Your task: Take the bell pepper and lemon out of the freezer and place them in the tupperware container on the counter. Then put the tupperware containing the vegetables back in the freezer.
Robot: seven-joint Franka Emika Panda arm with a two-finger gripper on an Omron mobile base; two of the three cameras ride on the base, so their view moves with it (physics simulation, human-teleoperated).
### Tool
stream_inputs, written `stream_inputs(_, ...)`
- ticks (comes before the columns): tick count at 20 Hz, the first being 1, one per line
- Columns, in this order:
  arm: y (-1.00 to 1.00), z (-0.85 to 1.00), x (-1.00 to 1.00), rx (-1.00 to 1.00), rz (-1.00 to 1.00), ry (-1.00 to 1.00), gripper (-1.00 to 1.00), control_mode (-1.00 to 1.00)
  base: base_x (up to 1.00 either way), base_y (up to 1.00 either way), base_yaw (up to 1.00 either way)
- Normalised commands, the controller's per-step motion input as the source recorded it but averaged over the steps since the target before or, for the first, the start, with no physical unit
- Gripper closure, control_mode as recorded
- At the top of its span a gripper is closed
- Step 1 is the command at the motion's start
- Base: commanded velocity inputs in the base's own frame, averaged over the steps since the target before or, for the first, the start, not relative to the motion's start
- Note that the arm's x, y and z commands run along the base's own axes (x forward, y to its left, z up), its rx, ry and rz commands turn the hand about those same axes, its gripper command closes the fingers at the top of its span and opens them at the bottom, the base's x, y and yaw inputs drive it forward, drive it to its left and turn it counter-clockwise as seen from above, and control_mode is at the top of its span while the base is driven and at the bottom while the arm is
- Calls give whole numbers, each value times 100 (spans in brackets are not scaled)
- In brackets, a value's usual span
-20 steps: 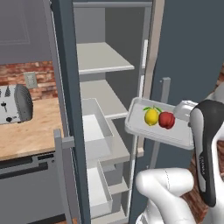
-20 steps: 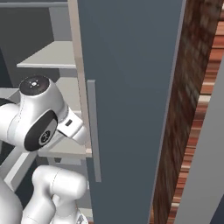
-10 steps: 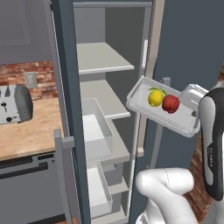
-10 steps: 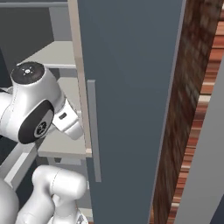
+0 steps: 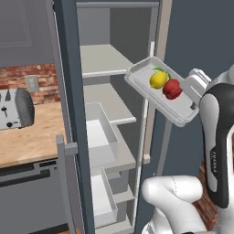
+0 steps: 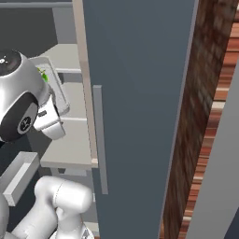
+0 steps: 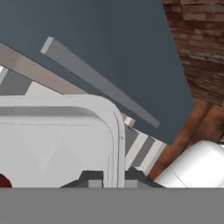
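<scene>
The white arm's two-finger gripper [image 7: 108,178] is pinching the rim of the shallow, translucent light grey rectangular tupperware container [image 5: 151,93], its two dark finger tips closed tight on either side of the tray's low wall at 6 o'clock in the hand view. In the left base view the tray is hanging in the air at about 2 o'clock, tilted so that its far corner is rising toward the open front of the tall dark blue-grey freezer [image 5: 68,91] while the held corner is sitting lower, just beside the arm's wrist. Inside the tray the small round yellow lemon [image 5: 157,80], with a bit of green at its top, is lying touching the small bright red bell pepper [image 5: 172,88], the lemon at the pepper's 10 o'clock. The tray's raised corner is overlapping the freezer's pale door edge, level with the light grey upper shelf [image 5: 103,61]; whether it is already over the shelf cannot be told. Below, toward 7 o'clock, a pale pull-out drawer [image 5: 98,137] is standing pulled forward, and another is sitting beneath it. At 9 o'clock the light orange-tan wood-grain counter [image 5: 32,141] is carrying a grey toaster [image 5: 16,109] against a red brick wall. In the right base view the tray's edge [image 6: 56,88] is showing beside the arm's round dark-capped joint, with a speck of green above it, to the left of the freezer's big blue-grey door panel [image 6: 140,93].
</scene>
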Motion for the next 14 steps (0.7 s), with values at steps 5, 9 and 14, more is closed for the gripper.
stream_inputs(5,35,4,45,19,-20,-3,100,-100,0,0,0)
stream_inputs(9,13,0,64,19,-6,-3,100,-100,0,0,0)
stream_inputs(14,27,7,69,8,0,-5,100,-100,0,0,0)
